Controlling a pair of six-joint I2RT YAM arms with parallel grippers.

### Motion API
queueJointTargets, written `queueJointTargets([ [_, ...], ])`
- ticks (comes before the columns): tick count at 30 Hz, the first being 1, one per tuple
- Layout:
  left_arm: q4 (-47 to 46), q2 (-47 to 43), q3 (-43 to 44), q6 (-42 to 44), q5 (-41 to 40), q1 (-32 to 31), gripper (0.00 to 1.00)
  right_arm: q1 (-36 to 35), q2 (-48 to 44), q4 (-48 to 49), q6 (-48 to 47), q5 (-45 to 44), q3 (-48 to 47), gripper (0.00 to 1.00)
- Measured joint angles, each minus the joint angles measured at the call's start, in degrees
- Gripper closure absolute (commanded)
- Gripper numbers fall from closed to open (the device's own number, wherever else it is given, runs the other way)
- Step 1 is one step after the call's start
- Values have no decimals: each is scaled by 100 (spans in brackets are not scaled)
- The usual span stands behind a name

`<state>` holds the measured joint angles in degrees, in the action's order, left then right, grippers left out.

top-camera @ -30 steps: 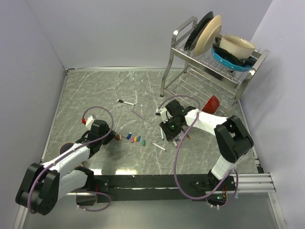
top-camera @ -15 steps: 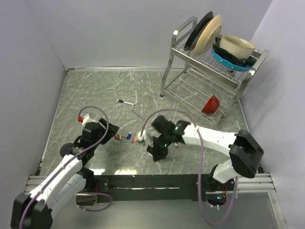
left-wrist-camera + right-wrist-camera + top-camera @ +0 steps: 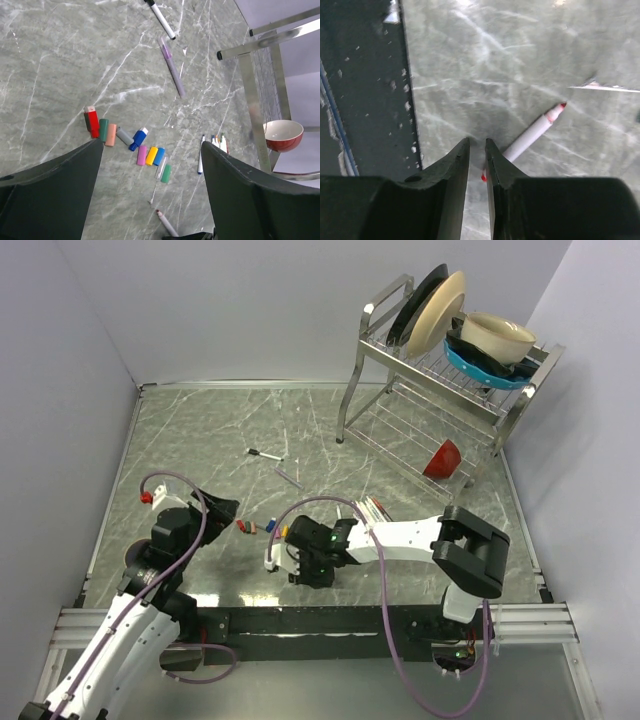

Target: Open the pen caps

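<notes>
Your left hand point(image 3: 151, 144) is pulling back and opening wide, holding nothing, so the caps point(image 3: 151, 155) are lying in a row on the counter point(image 3: 60, 75) below it. Your right hand point(image 3: 477, 141) is nearly closing beside an uncapped red pen point(image 3: 530, 137). It may be pinching something red, but I cannot tell.

Bright, even light, soft shadows; table point(image 3: 200, 430) shows faint glare; right wrist view blurry.
</notes>
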<state>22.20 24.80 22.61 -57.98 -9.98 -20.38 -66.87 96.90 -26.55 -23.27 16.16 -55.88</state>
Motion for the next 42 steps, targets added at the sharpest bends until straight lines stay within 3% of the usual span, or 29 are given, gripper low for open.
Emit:
queueJointTargets([
  [8, 26, 15, 0, 0, 11, -2, 14, 118, 44, -177, 50, -31, -129, 76],
  [14, -11, 7, 0, 7, 157, -2, 9, 809, -212, -940, -522, 863, -437, 76],
  [20, -214, 199, -59, 4, 354, 0, 6, 1410, -776, -1143, -649, 1189, -455, 57],
  [31, -247, 39, -109, -9, 415, -2, 3, 1158, -363, -732, -72, 295, -448, 49],
  [42, -256, -31, -254, -22, 415, 0, 2, 841, 140, -551, 205, -321, -442, 50],
])
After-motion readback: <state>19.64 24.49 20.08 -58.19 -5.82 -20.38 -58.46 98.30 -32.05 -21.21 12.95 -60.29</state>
